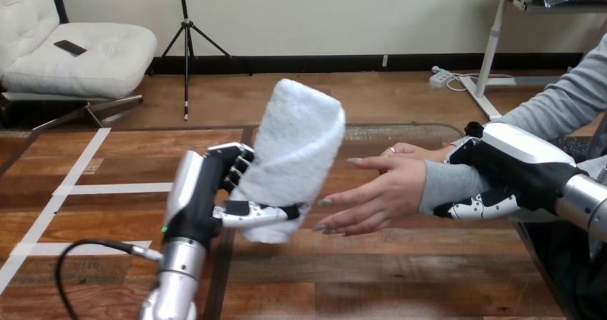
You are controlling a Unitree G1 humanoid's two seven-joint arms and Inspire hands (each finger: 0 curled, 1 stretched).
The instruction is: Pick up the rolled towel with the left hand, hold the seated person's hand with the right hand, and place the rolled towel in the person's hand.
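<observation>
Fingers (240, 166), L hand (204, 198): curled rnd rolled towel (297, 148) | R hand (526, 166): wraps person's wrist (447, 184)

- We see bright, even indoor light across the brown plank wooden table (401, 263), with soft shadows only.
- We find the white rolled terry towel (297, 148) brightest along its top and greyer toward its lower end.
- We note soft glare on the left arm's silver forearm (175, 266).

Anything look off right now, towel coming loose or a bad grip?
Nothing stands out. The towel is rolled, leaning a little in the left hand. The right hand is curled round the person's wrist, and the person's hand is open beside the towel.
</observation>
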